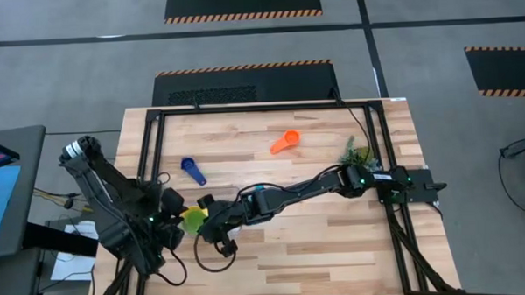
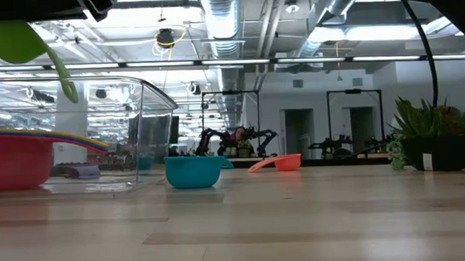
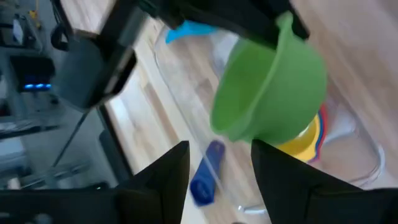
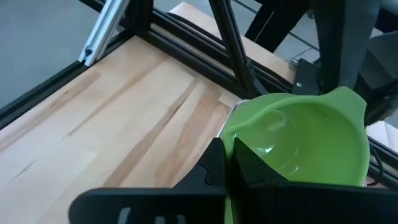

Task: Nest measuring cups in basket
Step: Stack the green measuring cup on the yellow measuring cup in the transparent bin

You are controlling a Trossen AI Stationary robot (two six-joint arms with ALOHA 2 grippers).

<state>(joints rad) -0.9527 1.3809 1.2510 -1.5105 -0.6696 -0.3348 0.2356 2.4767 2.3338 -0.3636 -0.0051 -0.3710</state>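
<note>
- Your right gripper [image 1: 208, 221] reaches across to the table's left front part and is closed on the rim of one green cup [image 1: 193, 220], which hangs in the air; the right wrist view shows the fingers [image 4: 245, 163] pinching the cup [image 4: 298, 140] wall.
- That green cup [image 3: 270, 93] hangs above the clear basket [image 3: 367, 155]; the low view shows it [image 2: 12, 34] well above the basket [image 2: 150, 126] wall.
- Inside the basket you can count a red cup [image 2: 14, 160] with yellow [image 3: 305, 143] nested in it.
- Three cups lie on the bare table: one blue [image 1: 193, 171], one orange [image 1: 284, 142] and one teal [image 2: 193, 170].
- Your left gripper [image 3: 221, 174] sits just beside the basket with its fingers [image 3: 168, 171] spread apart and nothing between them.
- One small plant [image 1: 357, 151] stands at the table's right side.
</note>
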